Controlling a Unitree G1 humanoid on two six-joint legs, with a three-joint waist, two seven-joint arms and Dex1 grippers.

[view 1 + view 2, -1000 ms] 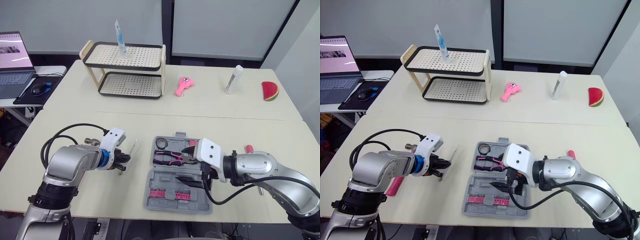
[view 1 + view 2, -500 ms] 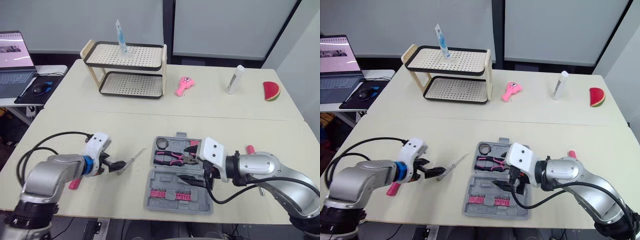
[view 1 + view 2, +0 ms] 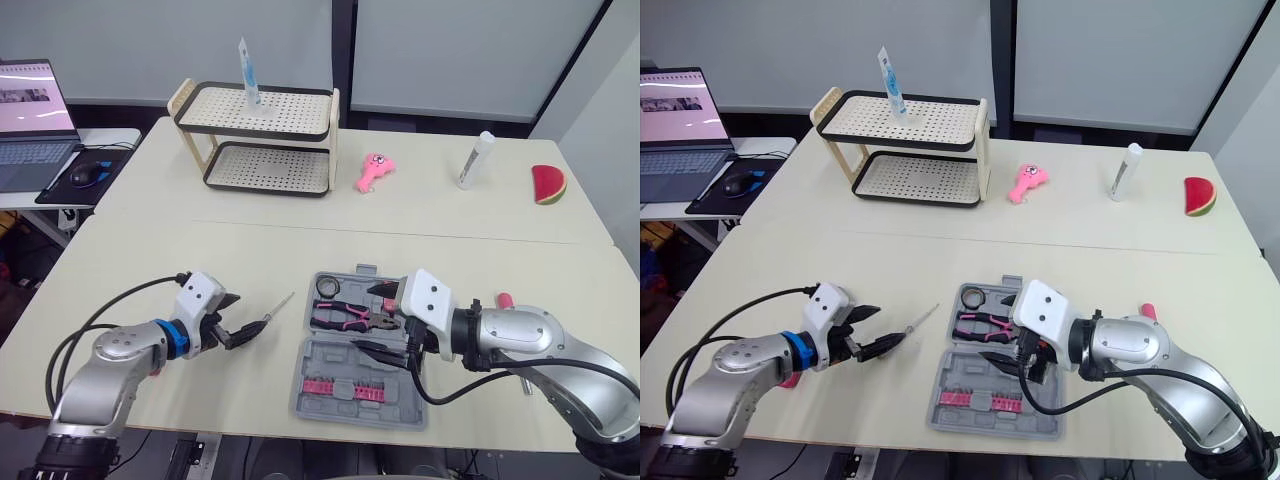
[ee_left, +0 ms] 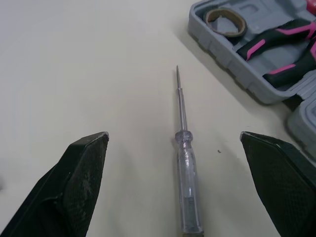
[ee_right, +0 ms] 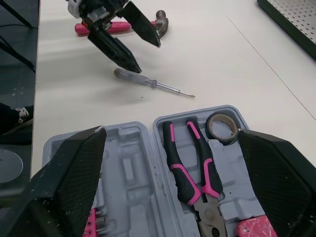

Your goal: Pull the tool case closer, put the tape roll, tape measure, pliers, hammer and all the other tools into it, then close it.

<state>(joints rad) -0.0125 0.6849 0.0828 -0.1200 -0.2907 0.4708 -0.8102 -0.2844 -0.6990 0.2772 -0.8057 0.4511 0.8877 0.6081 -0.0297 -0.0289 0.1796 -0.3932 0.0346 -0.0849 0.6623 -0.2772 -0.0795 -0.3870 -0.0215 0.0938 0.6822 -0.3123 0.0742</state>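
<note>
The left gripper (image 3: 238, 320) has let go of the screwdriver (image 4: 181, 143) since half a second ago. Then it carried the tool by the handle; now the tool lies flat on the table (image 3: 200, 260). Its fingers stand wide apart, one on each side of the handle and clear of it. The screwdriver's tip points toward the tool case (image 3: 330, 355) and stops short of it.

The case lies open just right of the screwdriver, near the table's front edge. I see the tape roll (image 3: 323, 287) in the far left corner of the far half, and the pliers (image 3: 345, 315) just beside it. The right gripper (image 3: 381, 319) hovers over the case with its fingers spread and nothing between them. The hammer (image 5: 161, 19) lies on the table behind the left gripper, well away from the case.
</note>
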